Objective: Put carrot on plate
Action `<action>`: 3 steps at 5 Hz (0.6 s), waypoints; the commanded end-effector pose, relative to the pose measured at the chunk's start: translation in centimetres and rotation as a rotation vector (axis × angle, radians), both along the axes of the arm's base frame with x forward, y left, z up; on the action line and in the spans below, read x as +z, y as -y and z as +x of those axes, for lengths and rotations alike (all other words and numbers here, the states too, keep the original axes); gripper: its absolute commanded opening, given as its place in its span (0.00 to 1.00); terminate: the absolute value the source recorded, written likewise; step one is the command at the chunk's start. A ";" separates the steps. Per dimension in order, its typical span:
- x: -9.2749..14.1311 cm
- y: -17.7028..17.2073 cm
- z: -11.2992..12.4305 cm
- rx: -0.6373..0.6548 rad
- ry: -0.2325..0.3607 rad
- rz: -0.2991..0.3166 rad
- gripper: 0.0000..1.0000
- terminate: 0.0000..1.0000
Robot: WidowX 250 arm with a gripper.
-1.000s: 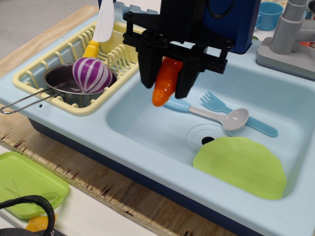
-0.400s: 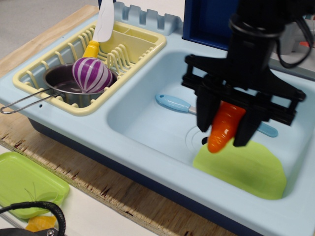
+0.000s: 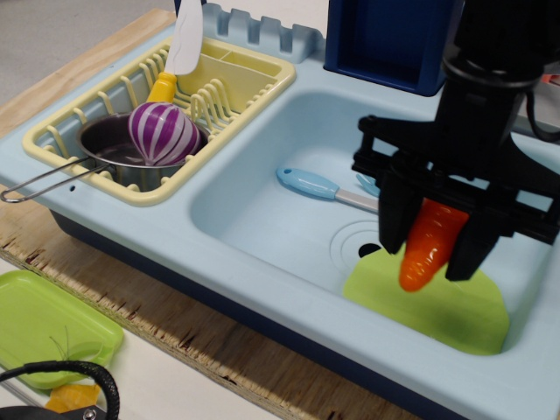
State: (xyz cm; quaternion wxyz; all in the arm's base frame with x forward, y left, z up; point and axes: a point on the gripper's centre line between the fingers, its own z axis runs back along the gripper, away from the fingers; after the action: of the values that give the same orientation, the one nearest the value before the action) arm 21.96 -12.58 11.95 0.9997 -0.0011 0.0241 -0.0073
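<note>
Carrot (image 3: 430, 247) is clamped between the black fingers of your gripper (image 3: 433, 262), hanging tip-down over the near-left part of the lime-green plate (image 3: 455, 315) on the floor of the pale blue sink (image 3: 262, 236). A second ago you held it on the left side of the basin, over the blue-handled spoon (image 3: 317, 186); it has since crossed to the right and dropped lower, so the carry looks nearly done. What seems left is a short descent and a release; I cannot tell whether the tip touches the plate yet. The plate lies flat beside the drain (image 3: 367, 250), close to the front and right walls, so room is tight on those sides. A yellow dish rack (image 3: 223, 87) with a pot (image 3: 114, 149) and a striped purple toy (image 3: 164, 133) stands well to the left, a green tray (image 3: 44, 324) on the table.
</note>
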 end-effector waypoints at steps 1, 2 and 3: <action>-2.9 -1.3 -0.2 0.022 -0.049 -0.038 0.00 0.00; -5.4 -2.3 -0.4 0.050 -0.088 -0.072 0.00 0.00; -6.1 -2.6 -0.3 0.053 -0.090 -0.062 0.00 0.00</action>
State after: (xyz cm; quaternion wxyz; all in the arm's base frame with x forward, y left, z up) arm 21.67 -10.22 6.47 0.9972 -0.0381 0.0624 0.0156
